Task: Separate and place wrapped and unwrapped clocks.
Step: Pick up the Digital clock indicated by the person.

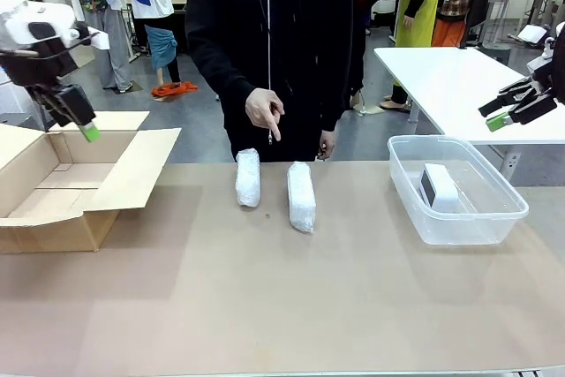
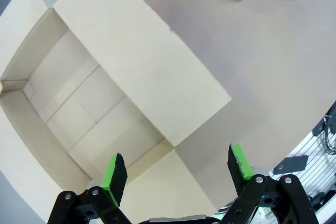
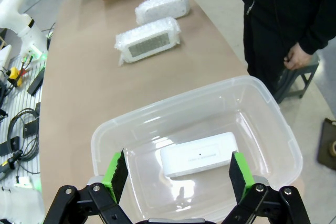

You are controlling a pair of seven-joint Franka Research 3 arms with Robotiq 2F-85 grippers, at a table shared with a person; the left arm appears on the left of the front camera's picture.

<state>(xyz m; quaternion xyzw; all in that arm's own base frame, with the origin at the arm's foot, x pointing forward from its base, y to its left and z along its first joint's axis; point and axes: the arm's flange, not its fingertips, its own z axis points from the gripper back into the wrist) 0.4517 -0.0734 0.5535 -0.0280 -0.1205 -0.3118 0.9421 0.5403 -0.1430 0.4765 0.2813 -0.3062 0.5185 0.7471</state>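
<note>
work table: brown matte top, runs edge to edge across the near front view
floor: smooth grey, slight sheen
white table: back right, just beyond the work table's far edge; white top, pale legs
orange cloth: crumpled heap on the floor, far back left
people: standing back right, one in a yellow apron
cables: black, loose, lying off the work table's side
light: even indoor light, soft shadows

Open cardboard box on L of brown table, clear plastic tub on R, white table in bkgd.
</note>
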